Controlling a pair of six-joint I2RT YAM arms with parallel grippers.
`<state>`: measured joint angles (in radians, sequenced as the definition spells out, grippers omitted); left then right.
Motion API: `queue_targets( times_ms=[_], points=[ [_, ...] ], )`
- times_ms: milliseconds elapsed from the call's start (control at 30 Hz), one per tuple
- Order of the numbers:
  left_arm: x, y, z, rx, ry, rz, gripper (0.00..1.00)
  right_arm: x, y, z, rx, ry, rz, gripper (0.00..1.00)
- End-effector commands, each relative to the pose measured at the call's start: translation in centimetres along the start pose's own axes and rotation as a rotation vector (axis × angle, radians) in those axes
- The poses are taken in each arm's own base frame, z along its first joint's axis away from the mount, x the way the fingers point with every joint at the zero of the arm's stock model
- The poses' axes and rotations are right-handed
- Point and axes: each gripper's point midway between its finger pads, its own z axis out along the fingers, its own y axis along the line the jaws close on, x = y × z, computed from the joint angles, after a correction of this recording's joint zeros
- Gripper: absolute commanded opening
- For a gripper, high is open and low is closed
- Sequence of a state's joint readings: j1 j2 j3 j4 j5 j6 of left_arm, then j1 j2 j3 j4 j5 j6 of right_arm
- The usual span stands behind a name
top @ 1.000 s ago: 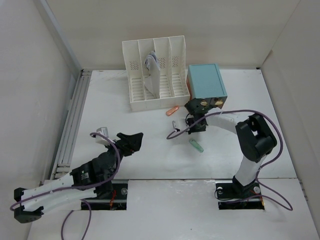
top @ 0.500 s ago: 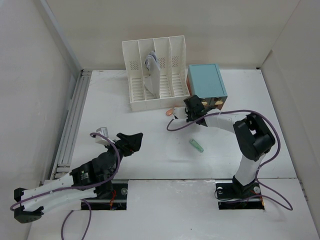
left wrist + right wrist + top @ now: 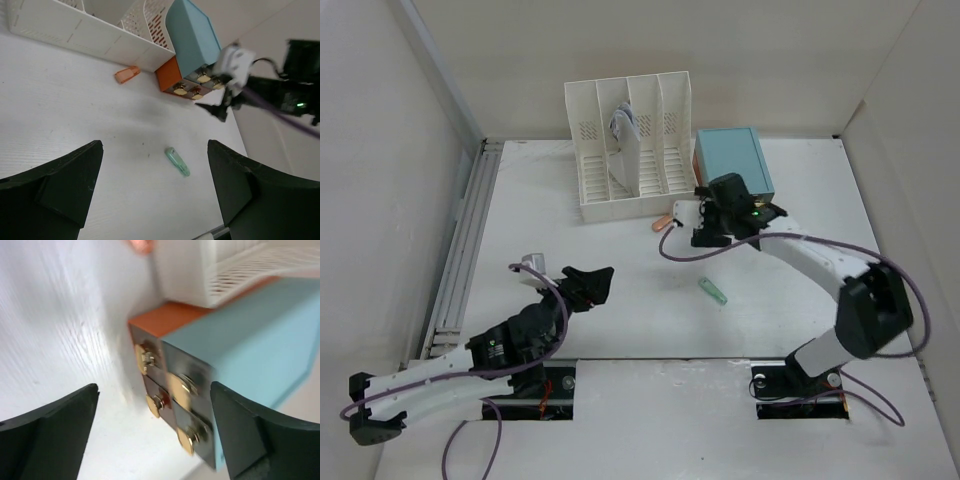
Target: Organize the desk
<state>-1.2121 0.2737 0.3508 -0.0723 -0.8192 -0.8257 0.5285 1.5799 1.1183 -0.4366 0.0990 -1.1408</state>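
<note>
The desk (image 3: 540, 210) is a wide white tabletop. On it lie a small translucent green piece (image 3: 713, 290) (image 3: 177, 161) and a small orange piece (image 3: 665, 221) (image 3: 127, 75). My left gripper (image 3: 590, 285) (image 3: 154, 150) hovers open at the near left, with the green piece ahead between its fingers but well apart from them. My right gripper (image 3: 708, 232) (image 3: 154, 390) is open in front of the teal-topped drawer box (image 3: 732, 160) (image 3: 250, 340). Its jaws frame the gold knobs (image 3: 155, 402) without touching them, and they hold nothing.
A white slotted file rack (image 3: 632, 150) (image 3: 75, 30) stands at the back, left of the drawer box, with a pale item (image 3: 623, 125) in one slot. Grey rails (image 3: 465, 230) run along the desk's left edge. White walls enclose three sides.
My right gripper has moved from the desk near the green piece up to the drawer box's front, and its jaws now stand open. The left gripper has shifted slightly.
</note>
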Motion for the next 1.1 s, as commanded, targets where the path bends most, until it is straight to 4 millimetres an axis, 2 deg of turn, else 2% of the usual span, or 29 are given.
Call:
queue_targets(
  times_ms=[0,33,67,100,133,167,200,233,267,300,333,367,433,467,500,567,600,633,667,733,800,900,933,967,1067],
  points=[
    [0.8,-2.1,0.6,0.08,0.013,0.033,0.83,-3.5,-5.0,-7.3,0.148,-0.285,0.283,1.0],
    [1.4,-2.6,1.0,0.088,0.026,0.035,0.83,-3.2,-6.1,-9.7,0.213,-0.356,0.381,1.0],
    [1.8,-2.8,1.1,0.097,0.036,0.049,0.79,-2.1,-6.6,-10.6,0.202,-0.439,0.479,1.0],
    [2.0,-3.0,1.3,0.097,0.037,0.05,0.76,-2.2,-7.5,-11.7,0.231,-0.512,0.534,1.0],
    [2.8,-3.1,1.7,0.106,0.052,0.067,0.71,-1.7,-7.1,-11.9,0.213,-0.553,0.673,1.0],
    [3.2,-3.5,1.7,0.124,0.067,0.079,0.67,-1.3,-7.6,-12.7,0.227,-0.576,0.712,0.98],
    [3.8,-3.5,1.9,0.13,0.078,0.084,0.61,-0.6,-7.7,-12.9,0.21,-0.596,0.766,0.84],
    [4.0,-3.6,2.1,0.131,0.077,0.093,0.4,-0.3,-7.4,-12.6,0.169,-0.603,0.944,0.3],
    [4.8,-3.3,2.5,0.124,0.09,0.107,0.3,0.7,-7.7,-12.0,0.173,-0.578,1.05,0.11],
    [5.3,-3.5,2.6,0.134,0.107,0.112,0.25,1.5,-7.8,-12.2,0.166,-0.586,1.116,0.06],
    [5.7,-3.7,2.7,0.138,0.116,0.115,0.19,1.6,-7.0,-11.7,0.127,-0.598,1.16,0.04],
    [6.5,-3.7,3.0,0.138,0.133,0.126,0.12,1.7,-4.8,-10.2,0.056,-0.593,1.264,0.2],
    [7.3,-3.9,3.3,0.152,0.158,0.131,0.12,0.5,-4.0,-10.9,0.026,-0.699,1.247,0.63],
    [7.6,-4.0,3.3,0.156,0.167,0.134,0.14,0.2,-3.3,-10.9,0.005,-0.723,1.282,0.81],
    [8.2,-4.3,3.5,0.164,0.18,0.126,0.28,0.6,-1.7,-10.5,-0.005,-0.727,1.313,0.86],
    [8.4,-5.0,3.7,0.19,0.184,0.112,0.54,2.8,-2.5,-10.8,0.092,-0.767,1.368,0.95],
    [8.2,-5.8,3.8,0.223,0.165,0.08,0.67,3.8,-1.9,-10.3,0.096,-0.744,1.432,0.98],
    [9.0,-5.8,4.0,0.239,0.184,0.091,0.79,4.5,-1.4,-9.5,0.086,-0.72,1.479,0.98],
    [8.8,-6.1,4.3,0.256,0.176,0.086,0.82,6.2,-1.8,-9.5,0.105,-0.718,1.528,0.98],
    [9.1,-7.0,5.1,0.308,0.189,0.065,0.83,8.6,-1.3,-8.2,0.119,-0.675,1.656,0.93],
    [9.2,-8.2,5.6,0.339,0.194,0.054,0.83,9.9,-1.0,-7.3,0.134,-0.636,1.706,0.91],
    [10.4,-9.0,6.2,0.362,0.226,0.076,0.84,11.3,-0.1,-5.2,0.098,-0.599,1.796,0.88],
    [10.4,-9.3,6.3,0.362,0.226,0.076,0.84,11.4,-0.3,-4.7,0.1,-0.608,1.806,0.88],
    [10.5,-9.5,6.3,0.373,0.23,0.073,0.84,12.1,0.2,-3.5,0.064,-0.586,1.856,0.88],
    [10.6,-9.9,6.3,0.39,0.231,0.067,0.84,12.3,0.2,-2.0,-0.001,-0.591,1.894,0.86]
  ],
)
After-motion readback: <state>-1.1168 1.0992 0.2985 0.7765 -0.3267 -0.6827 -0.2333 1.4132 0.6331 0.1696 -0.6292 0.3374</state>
